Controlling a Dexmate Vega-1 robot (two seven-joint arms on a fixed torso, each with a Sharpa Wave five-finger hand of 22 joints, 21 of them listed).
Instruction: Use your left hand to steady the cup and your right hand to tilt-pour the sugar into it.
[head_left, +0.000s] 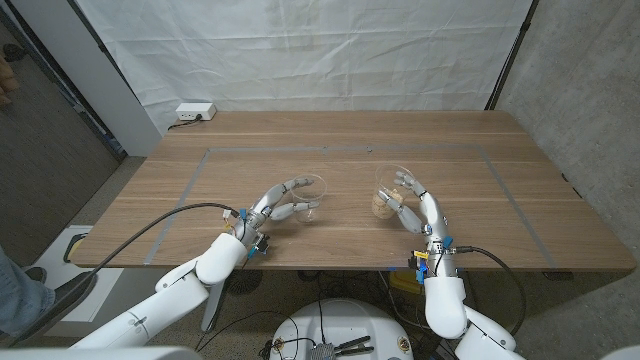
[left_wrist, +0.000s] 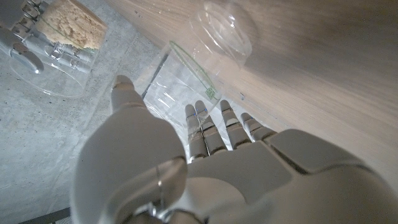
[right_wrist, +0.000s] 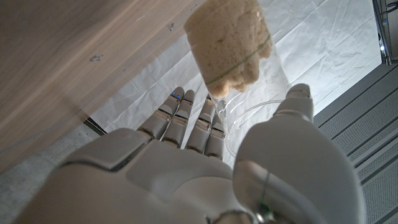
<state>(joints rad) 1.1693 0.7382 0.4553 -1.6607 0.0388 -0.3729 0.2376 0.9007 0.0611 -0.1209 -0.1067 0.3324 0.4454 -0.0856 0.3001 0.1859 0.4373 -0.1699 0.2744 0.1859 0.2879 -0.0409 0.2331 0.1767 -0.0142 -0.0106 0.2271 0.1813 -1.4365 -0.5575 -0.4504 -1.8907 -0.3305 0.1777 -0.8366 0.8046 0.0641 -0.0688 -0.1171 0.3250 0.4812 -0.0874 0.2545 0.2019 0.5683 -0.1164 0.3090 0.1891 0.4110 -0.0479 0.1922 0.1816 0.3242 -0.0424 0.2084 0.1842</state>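
An empty clear plastic cup (head_left: 308, 197) stands on the wooden table (head_left: 340, 140) left of the middle. My left hand (head_left: 272, 207) wraps around it from the near left, thumb on one side and fingers on the other; the left wrist view shows this cup (left_wrist: 186, 78) past the hand (left_wrist: 186, 168). A second clear cup (head_left: 388, 194) with pale brown sugar in its bottom is held above the table to the right, and my right hand (head_left: 415, 210) grips it. In the right wrist view the sugar cup (right_wrist: 235, 53) sits between the fingers and thumb of that hand (right_wrist: 186, 168). The sugar cup (left_wrist: 62, 34) also appears in the left wrist view.
Grey tape (head_left: 205, 160) marks a rectangle on the tabletop around both cups. A white power box (head_left: 193, 112) lies at the far left corner. A white backdrop (head_left: 300, 50) hangs behind the table. A person's leg (head_left: 15, 290) is at the left edge.
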